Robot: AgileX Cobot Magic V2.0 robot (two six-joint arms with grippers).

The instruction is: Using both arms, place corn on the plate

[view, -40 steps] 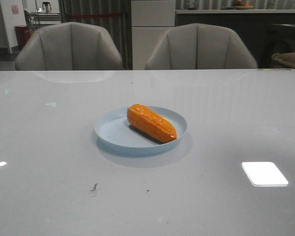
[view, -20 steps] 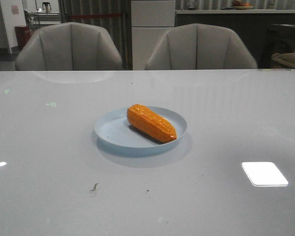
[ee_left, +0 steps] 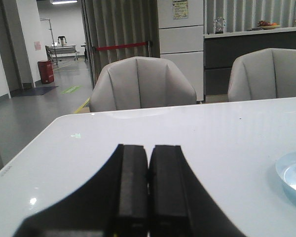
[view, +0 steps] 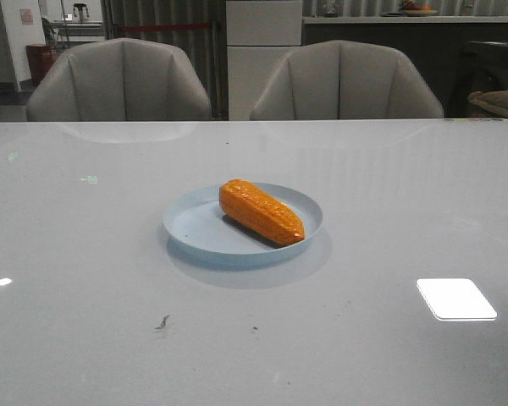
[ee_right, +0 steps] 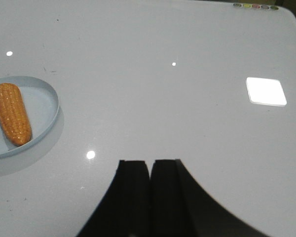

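Now, corn: glossy orange tapered corn cob lies diagonally on the round pale blue plate, mid-table.
Left gripper: black, 2 fingers pressed together, holding nothing.
Right gripper: black, likewise closed, empty, well apart from the plate.

- Front camera looks forward across the tabletop toward two chairs.
- Left wrist sits low, facing the chairs.
- Right wrist looks down; all share the plate.
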